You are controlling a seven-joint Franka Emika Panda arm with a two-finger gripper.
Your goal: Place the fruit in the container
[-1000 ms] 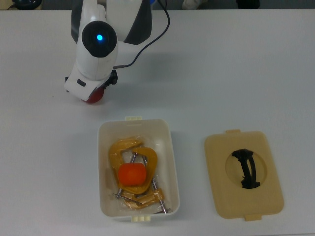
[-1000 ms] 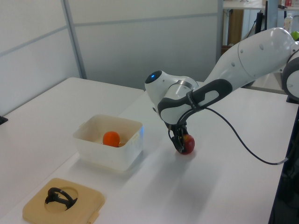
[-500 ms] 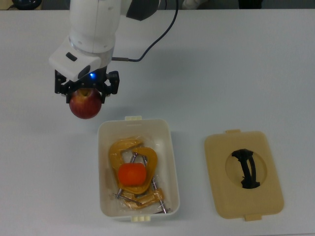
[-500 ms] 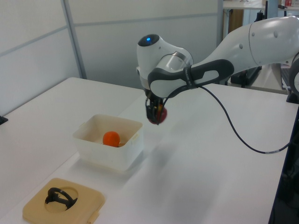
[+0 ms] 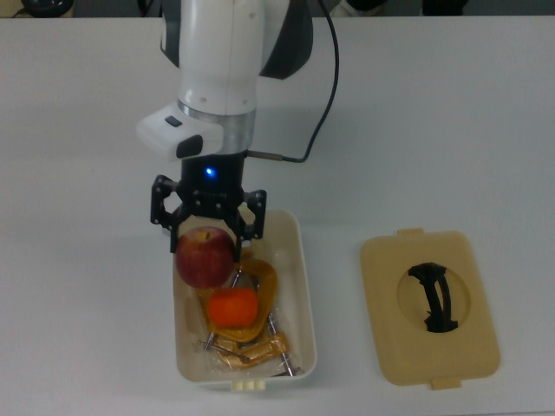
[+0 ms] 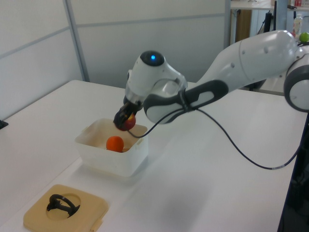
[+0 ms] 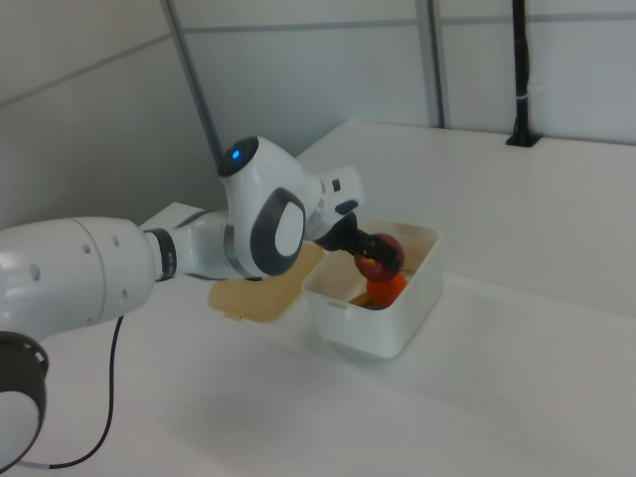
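Red apple (image 5: 205,256) sits clamped in my gripper (image 5: 206,227), fingers closed on its sides, above the white tub (image 5: 300,286). I count one orange (image 5: 233,307) inside, on yellow C-clamps (image 5: 251,282); one tan lid (image 5: 429,307) lies beside it.

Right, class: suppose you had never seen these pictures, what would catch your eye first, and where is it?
First, the big white robot arm, whose gripper holds a red apple in the air over the white tub. Next, the bright orange inside the tub, lying among yellow clamps. On the top view's right, a tan lid with a black handle lies flat on the table.
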